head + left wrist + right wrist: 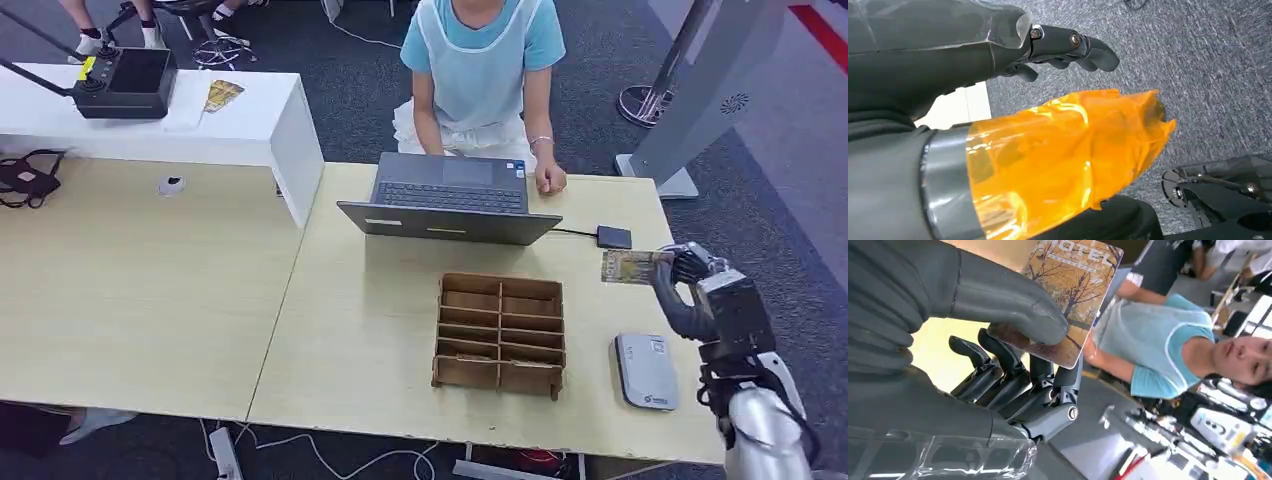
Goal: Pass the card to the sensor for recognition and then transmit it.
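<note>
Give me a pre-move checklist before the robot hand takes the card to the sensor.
1. Card gripped: ok, pinched between thumb and fingers of the right robot hand.
2. Card face readable: ok, printed side shows in the right wrist view.
3. Sensor reachable: ok, the flat grey unit lies on the table near the right arm.
4. Path clear: ok, nothing stands between card and sensor; the wooden organizer sits aside.
5. Person clear: ok, their hand rests by the laptop.
6. Left robot hand free: ok, it holds nothing.
</note>
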### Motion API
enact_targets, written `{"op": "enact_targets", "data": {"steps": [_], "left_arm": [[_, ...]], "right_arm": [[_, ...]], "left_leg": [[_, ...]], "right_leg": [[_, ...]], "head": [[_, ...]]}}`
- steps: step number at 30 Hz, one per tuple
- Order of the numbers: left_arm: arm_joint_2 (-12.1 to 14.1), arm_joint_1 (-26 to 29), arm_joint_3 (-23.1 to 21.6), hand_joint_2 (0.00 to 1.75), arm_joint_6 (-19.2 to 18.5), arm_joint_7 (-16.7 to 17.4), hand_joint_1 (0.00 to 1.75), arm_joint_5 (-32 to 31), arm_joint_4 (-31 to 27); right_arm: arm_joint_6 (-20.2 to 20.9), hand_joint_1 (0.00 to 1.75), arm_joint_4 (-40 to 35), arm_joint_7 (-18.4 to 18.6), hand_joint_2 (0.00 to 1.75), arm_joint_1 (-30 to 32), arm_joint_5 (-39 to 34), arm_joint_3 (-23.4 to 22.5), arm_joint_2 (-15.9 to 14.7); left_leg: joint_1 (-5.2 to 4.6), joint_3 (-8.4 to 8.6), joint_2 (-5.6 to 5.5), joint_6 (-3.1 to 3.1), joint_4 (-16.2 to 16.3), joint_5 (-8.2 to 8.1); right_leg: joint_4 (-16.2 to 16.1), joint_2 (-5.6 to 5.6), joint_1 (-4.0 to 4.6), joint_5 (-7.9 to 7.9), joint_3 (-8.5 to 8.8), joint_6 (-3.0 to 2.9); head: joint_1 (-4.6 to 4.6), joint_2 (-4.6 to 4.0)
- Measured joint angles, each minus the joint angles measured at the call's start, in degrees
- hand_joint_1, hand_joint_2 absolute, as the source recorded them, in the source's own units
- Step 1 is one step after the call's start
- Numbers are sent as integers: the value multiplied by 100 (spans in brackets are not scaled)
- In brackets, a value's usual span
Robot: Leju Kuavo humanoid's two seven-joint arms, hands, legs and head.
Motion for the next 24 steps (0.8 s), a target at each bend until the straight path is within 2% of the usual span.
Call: {"op": "enact_targets", "data": {"steps": [7, 10, 12, 19, 21, 24], "left_arm": [[-37, 6, 37, 0, 28, 17, 0, 0, 0], [-50, 4, 22, 0, -22, 26, 0, 0, 0], [-66, -12, 4, 0, -46, 35, 0, 0, 0], [-101, -27, -22, 0, -72, 52, 0, 0, 0], [-101, -26, -35, 0, -77, 52, 0, 0, 0], [-103, -29, -114, 0, -94, 50, 0, 0, 0]], "right_arm": [[-715, 175, -711, -135, 175, -161, 1311, 426, 341], [-1537, 175, -1148, -295, 175, -292, 2722, 666, 467], [-1759, 175, -1430, -214, 175, -432, 3460, 872, 525], [-1855, 175, -1862, -159, 175, -535, 3711, 1145, 605], [-2046, 175, -1912, -184, 175, -537, 3971, 1187, 610], [-2521, 175, -2021, -129, 175, -604, 4819, 1252, 607]], "left_leg": [[1, 1, 0, 0, 0, 1], [1, -1, 1, 0, 0, 1], [0, 3, 6, 0, 0, 1], [0, 0, 0, 1, 0, 1], [-1, 0, -1, 1, 0, 1], [0, 1, 1, 1, 0, 1]], "right_leg": [[2, -1, 1, 0, 0, 0], [3, 2, 0, 0, -2, 0], [3, 8, 0, 0, -3, 0], [2, -1, -1, 0, -1, 0], [1, -1, -1, 0, -1, 0], [1, 0, -1, 0, -1, 0]], "head": [[0, 0], [0, 0], [-2, 0], [0, 0], [0, 0], [0, 0]]}}
